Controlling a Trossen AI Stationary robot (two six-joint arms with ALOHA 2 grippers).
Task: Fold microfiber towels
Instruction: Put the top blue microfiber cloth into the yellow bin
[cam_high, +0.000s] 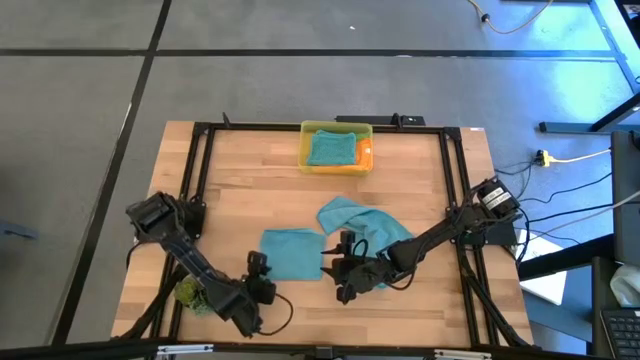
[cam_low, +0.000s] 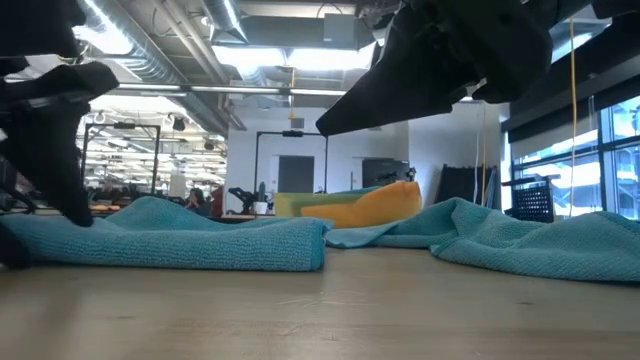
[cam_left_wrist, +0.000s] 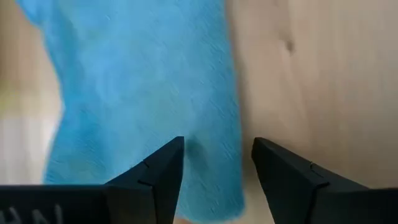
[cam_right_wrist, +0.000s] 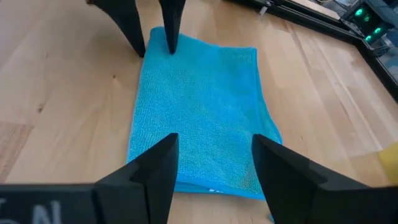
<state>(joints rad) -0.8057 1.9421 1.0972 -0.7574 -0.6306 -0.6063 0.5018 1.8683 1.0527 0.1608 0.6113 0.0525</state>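
Two teal towels lie mid-table: we see the crumpled teal towel (cam_high: 366, 222) spread loose, just beside the smaller folded teal towel (cam_high: 291, 253), a flat neat rectangle. At the far edge, the yellow bin (cam_high: 336, 147) holds finished folds, a teal one over orange. Our left gripper (cam_high: 258, 267) stands at the folded towel's near-left corner, fingers apart, clamping nothing. Our right gripper (cam_high: 347, 270) hovers at its right edge, fingers apart too, likely ready to lift it binward.

A robotics lab in an open industrial hall: exposed ceiling ducts (cam_low: 150, 60) and strip lights overhead, a wooden table (cam_high: 250, 205) on grey concrete floor (cam_high: 300, 90), cables (cam_high: 575, 157) trailing nearby.
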